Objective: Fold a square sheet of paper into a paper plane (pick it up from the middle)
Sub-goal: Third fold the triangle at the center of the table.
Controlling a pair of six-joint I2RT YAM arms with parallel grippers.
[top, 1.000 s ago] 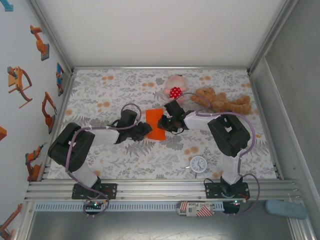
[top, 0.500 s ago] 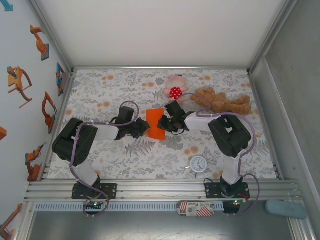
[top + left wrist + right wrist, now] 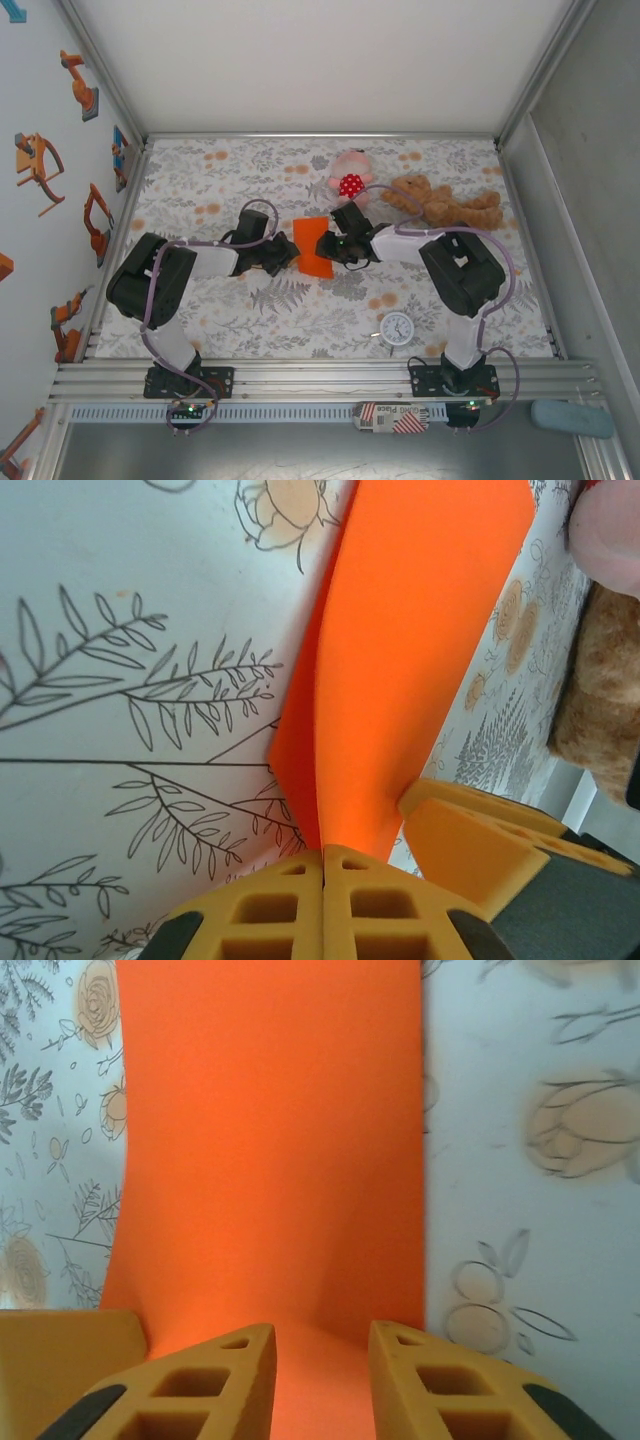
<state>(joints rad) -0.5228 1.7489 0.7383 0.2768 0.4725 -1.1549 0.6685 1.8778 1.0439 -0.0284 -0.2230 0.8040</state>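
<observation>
The orange sheet of paper (image 3: 312, 250) stands partly raised off the flowered table (image 3: 200, 190), between the two grippers. My left gripper (image 3: 288, 253) is at its left edge. In the left wrist view the yellow jaws are pressed together at the left gripper (image 3: 323, 852), pinching a ridge of the paper (image 3: 420, 630), which fans upward from them. My right gripper (image 3: 336, 246) is at the paper's right edge. Its jaws stand apart at the right gripper (image 3: 322, 1335), with the paper (image 3: 270, 1140) running between and under them. No finished paper plane is in view.
A pink spotted plush toy (image 3: 349, 175) and a brown teddy bear (image 3: 445, 203) lie just behind the right gripper. A small white clock (image 3: 397, 328) sits near the front right. Metal frame walls bound the table.
The left gripper has closed on the paper's left edge and moved a little toward the back. The right gripper's jaws have parted slightly. The paper has hardly changed between them.
</observation>
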